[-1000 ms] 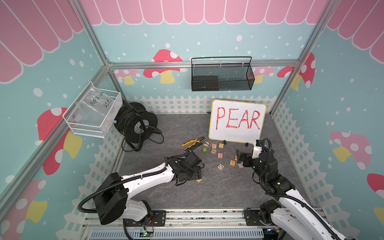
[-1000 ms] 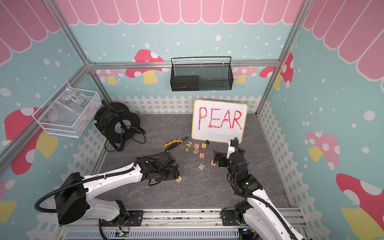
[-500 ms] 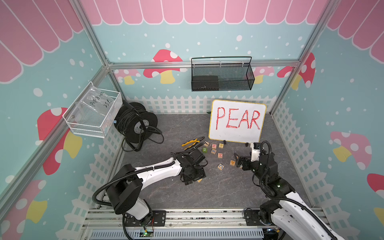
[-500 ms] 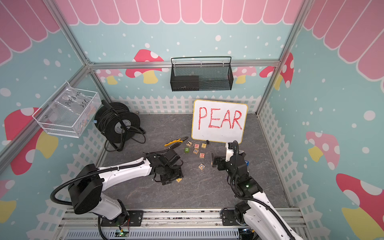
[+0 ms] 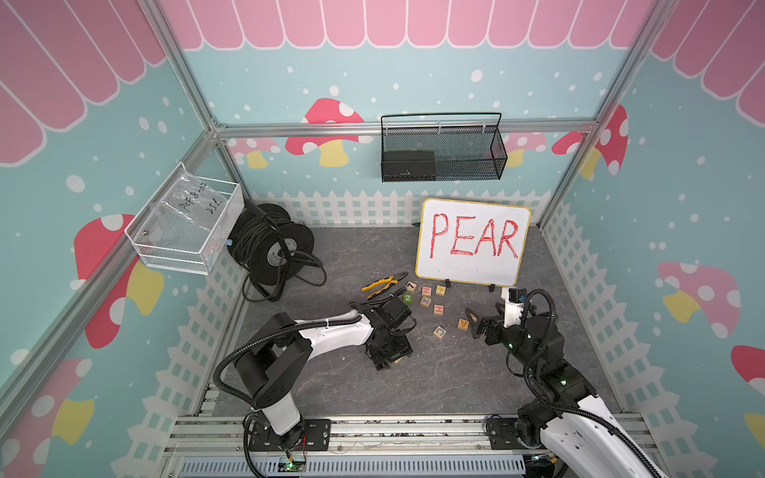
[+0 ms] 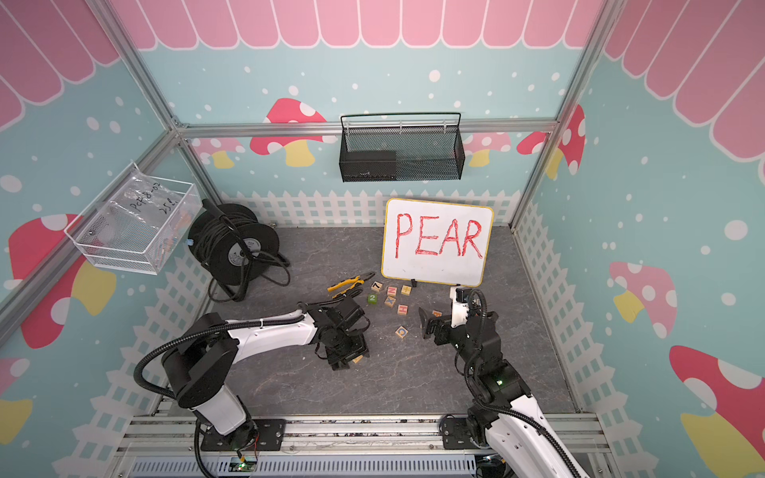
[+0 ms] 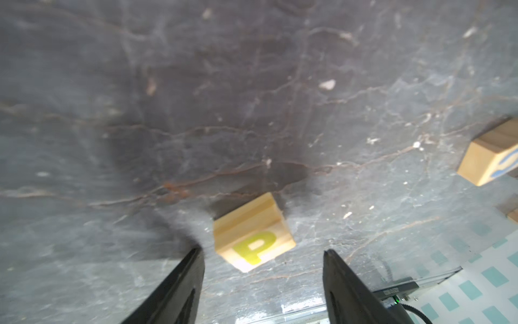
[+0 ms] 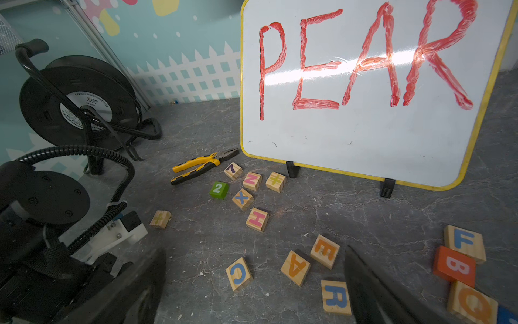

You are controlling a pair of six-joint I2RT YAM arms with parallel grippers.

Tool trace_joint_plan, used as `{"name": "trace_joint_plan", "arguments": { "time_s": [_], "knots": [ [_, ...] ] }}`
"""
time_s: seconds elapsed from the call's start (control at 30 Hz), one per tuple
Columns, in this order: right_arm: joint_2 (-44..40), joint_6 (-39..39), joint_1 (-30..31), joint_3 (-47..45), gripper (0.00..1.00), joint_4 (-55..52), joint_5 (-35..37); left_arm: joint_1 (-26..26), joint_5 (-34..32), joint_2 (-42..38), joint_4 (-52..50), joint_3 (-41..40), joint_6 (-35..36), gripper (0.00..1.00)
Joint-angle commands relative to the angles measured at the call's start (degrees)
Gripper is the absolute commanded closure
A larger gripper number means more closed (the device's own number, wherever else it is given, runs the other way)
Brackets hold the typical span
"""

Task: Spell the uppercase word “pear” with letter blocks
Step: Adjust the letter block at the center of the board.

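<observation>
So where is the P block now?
In the left wrist view the P block lies on the grey table, partly between the tips of the open left pincer, touching neither; the C block is nearest.

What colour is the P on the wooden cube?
Yellow. The small wooden P cube shows best in the left wrist view.

The left end effector (image 5: 389,354) sits low over the grey tabletop (image 5: 331,389), a sliver of wooden block (image 5: 398,361) showing at its edge. The right end effector (image 5: 476,325) hovers by loose letter blocks (image 5: 438,309) before the PEAR whiteboard (image 5: 472,244).
</observation>
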Motion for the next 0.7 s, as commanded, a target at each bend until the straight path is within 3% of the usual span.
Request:
{"name": "trace_joint_plan", "arguments": {
  "time_s": [0.0,0.3,0.67],
  "knots": [
    [-0.10,-0.71,-0.28,-0.74,0.01,-0.52,0.92,0.42,0.36,1.66,0.50,1.45,-1.33,0.32],
    [0.39,-0.54,-0.31,-0.90,0.01,-0.64,2.03,0.51,-1.91,5.32,-0.95,2.67,2.65,0.41],
    [0.06,-0.36,-0.23,-1.42,0.00,-1.00,3.26,-0.46,-11.68,9.28,-10.32,10.32,14.13,0.44]
  ]
}}
